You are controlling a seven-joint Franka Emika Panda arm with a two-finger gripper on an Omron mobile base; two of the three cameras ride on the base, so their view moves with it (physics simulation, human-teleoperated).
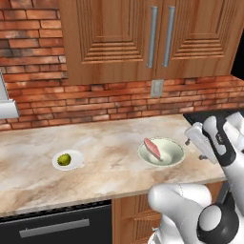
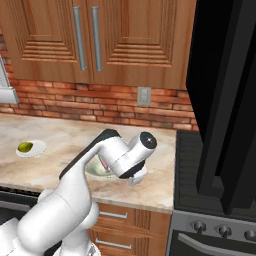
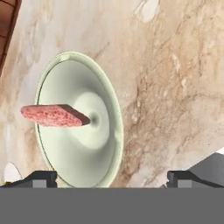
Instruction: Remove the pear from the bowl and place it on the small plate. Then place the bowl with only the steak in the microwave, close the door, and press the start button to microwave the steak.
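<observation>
The off-white bowl [image 1: 167, 159] sits on the marble counter with the pink-red steak [image 1: 153, 148] leaning inside it. Seen from the hand, the bowl [image 3: 78, 144] and steak [image 3: 54, 115] are close. My gripper [image 3: 112, 179] is open, and the bowl's near rim is not yet between its dark fingertips [image 3: 40, 178]. The gripper [image 1: 196, 143] hovers just right of the bowl and holds nothing. The yellow-green pear [image 1: 64, 159] rests on the small plate [image 1: 76, 164] further left, also seen as pear [image 2: 25, 147] on plate [image 2: 37, 149]. My arm hides most of the bowl [image 2: 95, 171]. The black microwave door [image 2: 220, 100] stands open at the right.
A black gas stove [image 2: 200, 165] adjoins the counter's right end, under the door. Wooden wall cabinets [image 1: 143, 38] hang above a brick backsplash with an outlet [image 1: 157, 88]. A black appliance front [image 1: 52, 226] sits below the counter's front edge.
</observation>
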